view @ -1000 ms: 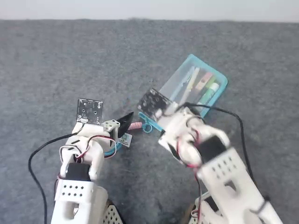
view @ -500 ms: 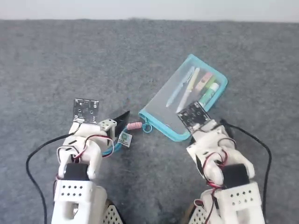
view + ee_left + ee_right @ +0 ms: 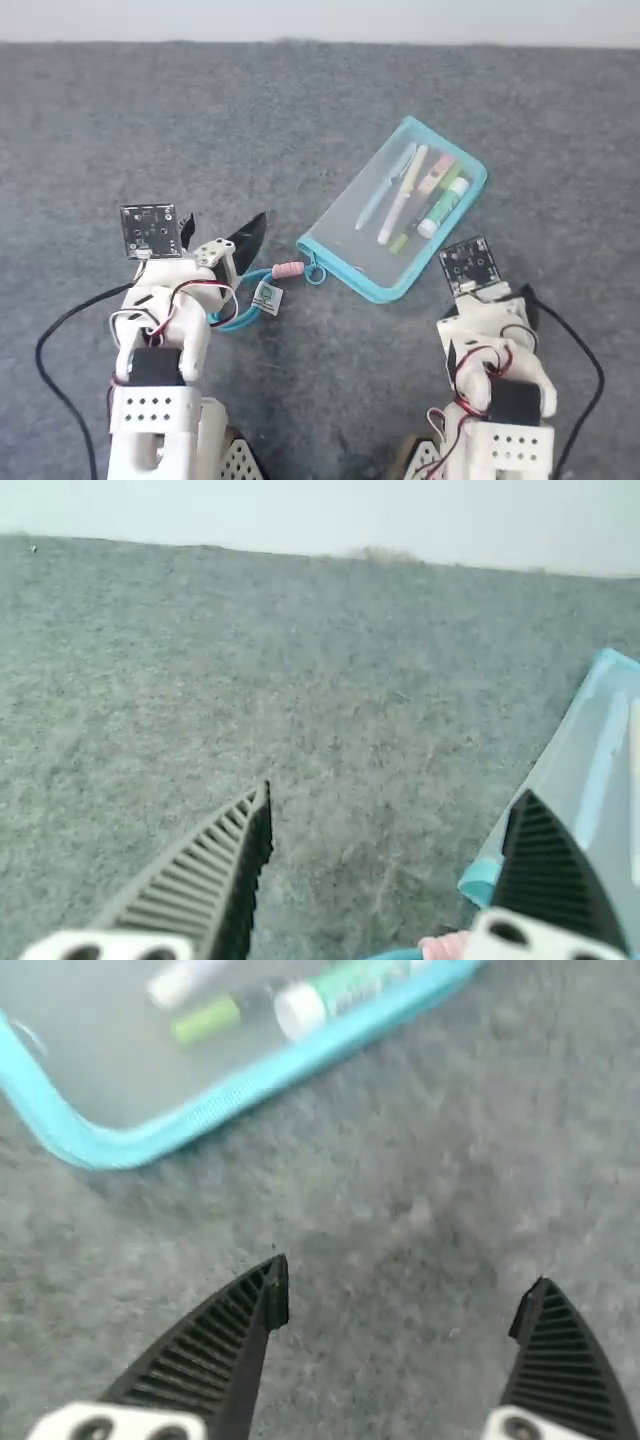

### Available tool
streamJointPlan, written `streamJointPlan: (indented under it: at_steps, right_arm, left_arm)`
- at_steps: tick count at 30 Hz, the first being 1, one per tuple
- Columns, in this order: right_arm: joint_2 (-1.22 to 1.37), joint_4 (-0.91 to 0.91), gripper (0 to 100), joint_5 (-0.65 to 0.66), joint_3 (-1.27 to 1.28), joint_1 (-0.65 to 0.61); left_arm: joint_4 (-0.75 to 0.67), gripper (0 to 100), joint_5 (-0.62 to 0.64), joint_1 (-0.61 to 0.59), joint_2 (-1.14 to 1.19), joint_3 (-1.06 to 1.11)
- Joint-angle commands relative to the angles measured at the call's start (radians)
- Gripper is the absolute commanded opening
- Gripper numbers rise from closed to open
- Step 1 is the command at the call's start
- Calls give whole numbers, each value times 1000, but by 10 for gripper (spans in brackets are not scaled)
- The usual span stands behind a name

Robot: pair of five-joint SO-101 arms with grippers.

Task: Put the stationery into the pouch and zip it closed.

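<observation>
Honestly, nothing here can be read. The closest thing is the little white tag [image 3: 266, 297] lying on the grey table [image 3: 150, 120], left of centre in the high view, just beside the pink pull [image 3: 288, 269] at the pouch's [image 3: 345, 225] lower left corner. It has a small greenish mark printed on it, but I can't make out any letters. The green tube [image 3: 345, 985] inside the see-through pouch has some darker print along its side, near the upper edge of the right wrist view (way too smeared to read). The pens [image 3: 400, 195] lying next to it are too small in the high view to tell if they carry lettering.
</observation>
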Motion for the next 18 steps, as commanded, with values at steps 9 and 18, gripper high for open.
streamJointPlan:
  at_steps: [9,18]
  right_arm:
    - [-162,10,347,17,199,48]
    - [-163,12,347,17,199,47]
  left_arm:
    - [344,352,-123,-48,-549,-65]
    - [196,351,-354,-199,-459,252]
